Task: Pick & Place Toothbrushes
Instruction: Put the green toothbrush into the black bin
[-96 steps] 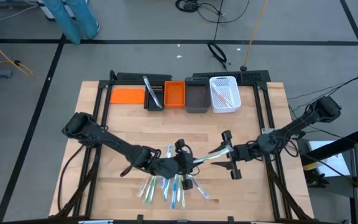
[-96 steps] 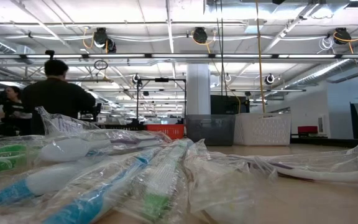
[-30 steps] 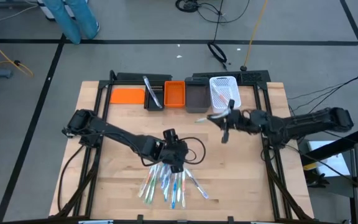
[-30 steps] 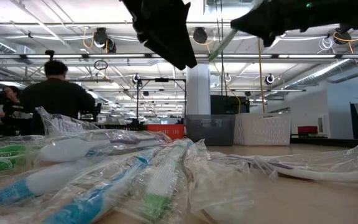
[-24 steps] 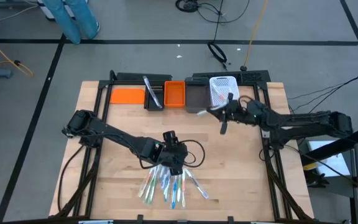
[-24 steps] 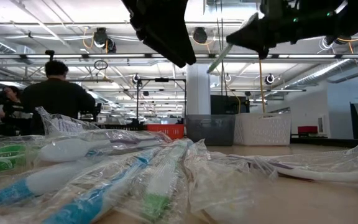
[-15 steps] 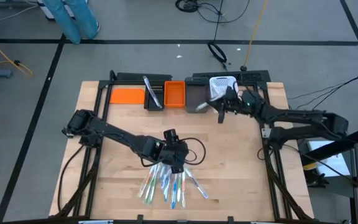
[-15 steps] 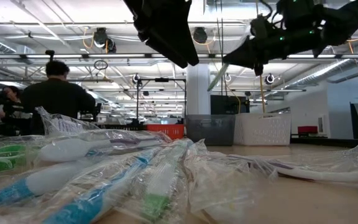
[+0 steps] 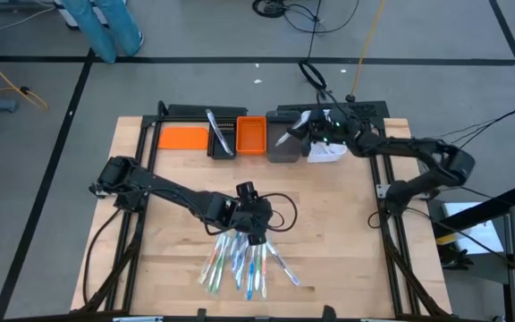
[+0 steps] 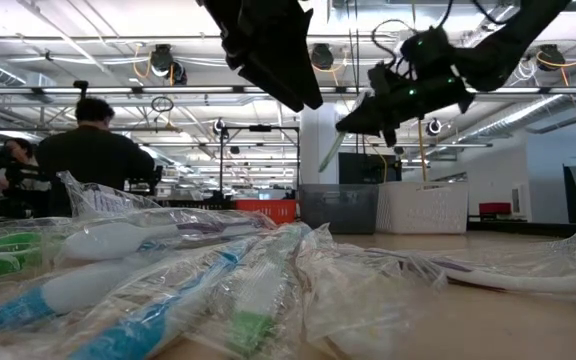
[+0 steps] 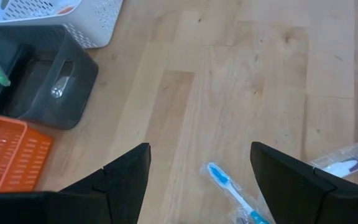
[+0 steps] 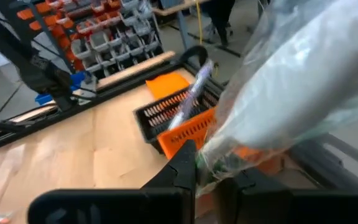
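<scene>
clear crinkly wrapper, green handle: that's the toothbrush (image 9: 286, 137) pinched tight in my right gripper (image 9: 304, 132), carried over the grey bin (image 9: 283, 143) at the table's far edge, with the white basket (image 9: 326, 150) just beside it. this is the placing step; next i'd judge it calls for lining the brush up over a bin and letting go (which bin, i can't say). a second ago this hand was nearer the table's middle. my left gripper (image 9: 252, 222) hangs jaws wide, empty, above the pile of toothbrushes (image 9: 244, 264) near the front edge, much as before.
</scene>
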Action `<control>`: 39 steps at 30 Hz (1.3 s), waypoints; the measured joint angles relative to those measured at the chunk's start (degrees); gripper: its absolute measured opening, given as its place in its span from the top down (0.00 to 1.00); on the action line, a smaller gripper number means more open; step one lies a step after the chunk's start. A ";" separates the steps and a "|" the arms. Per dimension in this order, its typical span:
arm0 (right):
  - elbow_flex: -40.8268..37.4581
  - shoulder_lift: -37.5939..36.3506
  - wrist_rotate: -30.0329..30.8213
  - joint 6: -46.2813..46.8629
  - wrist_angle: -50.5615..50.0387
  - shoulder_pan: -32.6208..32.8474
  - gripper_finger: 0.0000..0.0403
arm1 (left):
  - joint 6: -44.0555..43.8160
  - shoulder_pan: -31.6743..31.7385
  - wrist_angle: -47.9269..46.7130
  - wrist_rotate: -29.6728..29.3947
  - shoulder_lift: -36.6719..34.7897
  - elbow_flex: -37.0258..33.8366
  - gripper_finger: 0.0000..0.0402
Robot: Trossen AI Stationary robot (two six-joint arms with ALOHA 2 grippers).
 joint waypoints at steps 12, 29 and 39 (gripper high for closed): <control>8.71 8.99 -6.64 0.36 -5.91 -4.57 0.96 | 0.50 0.11 0.39 -0.01 0.02 -0.01 0.32; 12.27 17.54 -10.31 3.56 -5.69 -5.64 0.96 | 2.60 0.38 1.64 -0.01 0.04 -0.04 0.32; 12.27 17.88 -10.18 2.71 -6.04 -5.69 0.86 | 2.98 0.38 1.71 0.01 0.04 -0.04 0.32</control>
